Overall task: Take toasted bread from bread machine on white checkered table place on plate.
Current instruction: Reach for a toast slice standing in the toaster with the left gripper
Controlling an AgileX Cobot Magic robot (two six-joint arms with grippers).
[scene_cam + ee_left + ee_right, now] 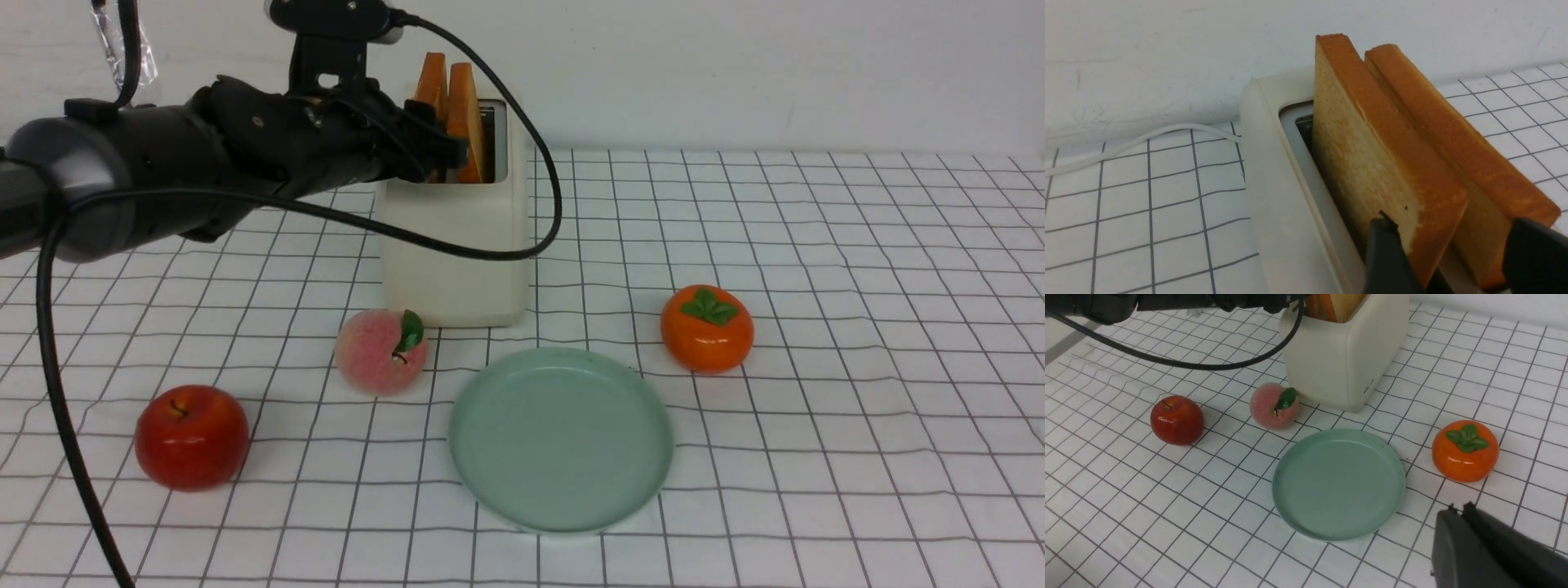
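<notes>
Two slices of toasted bread (457,106) stand upright in the slots of the cream bread machine (457,245) at the back of the white checkered table (857,245). In the left wrist view the nearer slice (1372,163) and the farther slice (1457,139) lean side by side. My left gripper (1453,228) is open at the toaster's top, one finger (1388,257) against the nearer slice's face and the other finger (1535,257) in front of the farther slice's near end. The mint-green plate (562,437) lies bare in front of the toaster. My right gripper (1457,508) is shut and holds nothing, hovering high above the table.
A red apple (192,437), a peach (382,351) and an orange persimmon (707,328) sit around the plate. The left arm's black cable (490,253) droops across the toaster's front. A white power cord (1126,147) runs along the wall.
</notes>
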